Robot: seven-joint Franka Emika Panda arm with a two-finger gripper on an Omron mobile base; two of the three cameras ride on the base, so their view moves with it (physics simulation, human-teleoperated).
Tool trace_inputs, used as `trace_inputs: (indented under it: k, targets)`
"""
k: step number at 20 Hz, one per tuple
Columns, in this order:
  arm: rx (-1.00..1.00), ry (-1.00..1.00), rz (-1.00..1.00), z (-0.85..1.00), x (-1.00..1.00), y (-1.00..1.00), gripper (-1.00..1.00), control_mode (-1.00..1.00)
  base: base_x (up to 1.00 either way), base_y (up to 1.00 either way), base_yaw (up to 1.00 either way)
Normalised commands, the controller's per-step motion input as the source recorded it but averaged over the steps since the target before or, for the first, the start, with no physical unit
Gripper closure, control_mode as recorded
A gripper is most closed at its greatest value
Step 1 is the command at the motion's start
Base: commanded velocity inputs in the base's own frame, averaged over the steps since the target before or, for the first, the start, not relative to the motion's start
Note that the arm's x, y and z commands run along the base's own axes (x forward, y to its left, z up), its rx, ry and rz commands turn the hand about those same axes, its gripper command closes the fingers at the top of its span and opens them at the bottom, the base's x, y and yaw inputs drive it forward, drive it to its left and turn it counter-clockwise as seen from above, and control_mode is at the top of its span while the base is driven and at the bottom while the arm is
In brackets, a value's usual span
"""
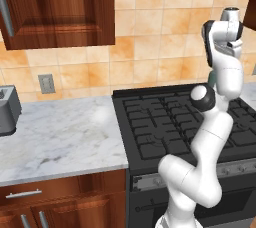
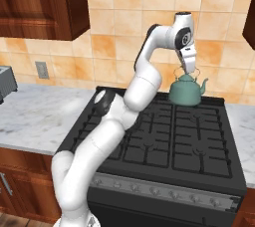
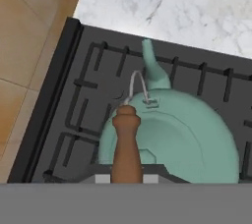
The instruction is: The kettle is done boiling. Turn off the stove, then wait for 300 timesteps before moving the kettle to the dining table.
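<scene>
So the gripper [image 2: 189, 68] is parked right above the kettle [image 2: 186, 91], which hangs just above the back of the stove [image 2: 164, 141], close to the tile wall. From the hand view the kettle [image 3: 182, 139] is directly under the hand, spout pointing away toward the marble counter [image 3: 187, 7] past the stove's edge, and the brown grip of the thin handle [image 3: 140, 88] is between the fingers. Already has a top-down grab of the handle, which makes sense since that's the only easy thing to hook on a round body like this.

Can't tell how wide the fingers are; the tips aren't visible. The kettle is held now, and it is in the air above the grate.
</scene>
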Motion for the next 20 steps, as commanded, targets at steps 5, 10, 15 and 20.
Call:
trace_inputs:
  k: [5, 10, 15, 20]
  targets:
    - [-0.01, -0.03, 0.08, 0.0, -0.54, 0.55, 1.0, -1.0, 0.0, 0.0, 0.0]
    - [-0.07, -0.09, 0.07, 0.0, -0.73, 0.57, 1.0, -1.0, 0.0, 0.0, 0.0]
    - [-0.18, -0.17, 0.03, -0.01, -0.97, 0.48, 1.0, -1.0, 0.0, 0.0, 0.0]
    - [-0.2, -0.2, 0.02, -0.01, -0.99, 0.48, 1.0, -1.0, 0.0, 0.0, 0.0]
